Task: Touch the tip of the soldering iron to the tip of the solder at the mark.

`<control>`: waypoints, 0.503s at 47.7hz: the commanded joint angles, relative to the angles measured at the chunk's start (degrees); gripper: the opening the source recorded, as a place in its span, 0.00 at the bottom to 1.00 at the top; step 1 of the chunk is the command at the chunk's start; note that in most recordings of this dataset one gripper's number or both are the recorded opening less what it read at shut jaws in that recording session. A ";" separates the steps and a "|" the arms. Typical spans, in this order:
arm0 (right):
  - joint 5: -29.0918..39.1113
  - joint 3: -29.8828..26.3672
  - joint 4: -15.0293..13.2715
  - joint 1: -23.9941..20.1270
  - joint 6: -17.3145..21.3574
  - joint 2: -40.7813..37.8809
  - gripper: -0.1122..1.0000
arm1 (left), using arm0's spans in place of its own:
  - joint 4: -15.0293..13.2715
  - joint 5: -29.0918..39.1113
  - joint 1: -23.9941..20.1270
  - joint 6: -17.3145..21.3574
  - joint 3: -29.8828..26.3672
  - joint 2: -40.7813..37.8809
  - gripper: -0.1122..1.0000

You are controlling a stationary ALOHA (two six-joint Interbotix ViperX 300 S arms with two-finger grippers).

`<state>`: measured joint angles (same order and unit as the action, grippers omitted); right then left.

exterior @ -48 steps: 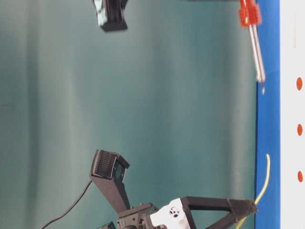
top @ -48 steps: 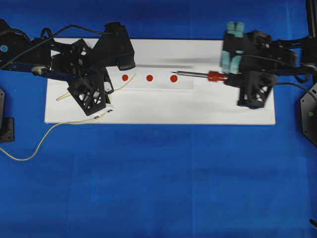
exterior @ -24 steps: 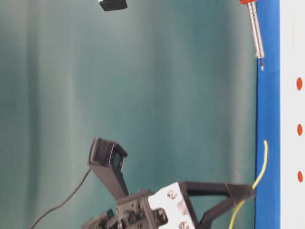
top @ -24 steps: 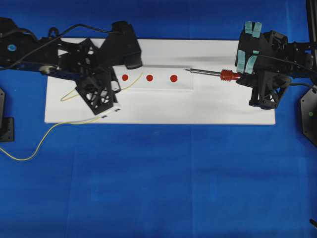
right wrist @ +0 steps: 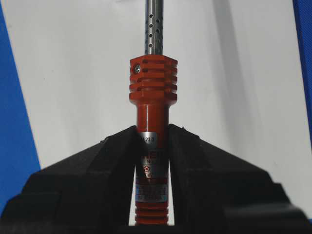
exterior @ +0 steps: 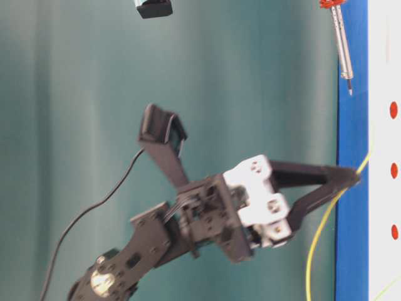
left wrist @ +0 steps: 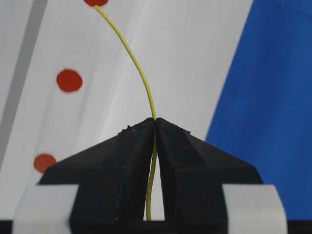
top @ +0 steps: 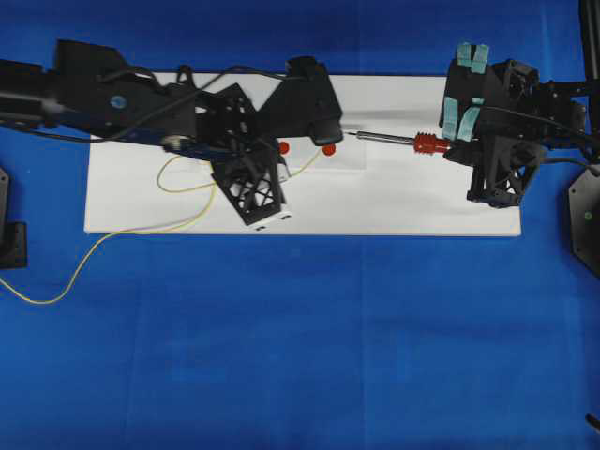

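We look straight down from overhead on the whole white board (top: 394, 211) and blue table cover (top: 309, 356), both arms in frame. Our table-level view is turned on its side and sits low, looking along the board's edge (exterior: 383, 75) toward a green backdrop (exterior: 75, 94). Each wrist camera looks out close between its own jaws over the board: the left along the solder (left wrist: 141, 73), the right along the soldering iron (right wrist: 153, 102). The red marks (top: 328, 149) appear overhead, at table level and in the left wrist view.

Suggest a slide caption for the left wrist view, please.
Left tool pinches yellow solder, its tip at a red mark.
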<state>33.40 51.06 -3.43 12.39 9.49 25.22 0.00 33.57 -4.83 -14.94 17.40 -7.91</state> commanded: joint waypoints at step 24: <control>-1.58 -0.53 -0.35 0.09 0.09 -0.09 0.16 | 0.18 -2.02 -0.09 -0.18 -2.46 -2.81 0.13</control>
<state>32.26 51.15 -3.60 12.39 9.58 24.87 0.00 31.90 -4.83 -15.03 16.17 -11.60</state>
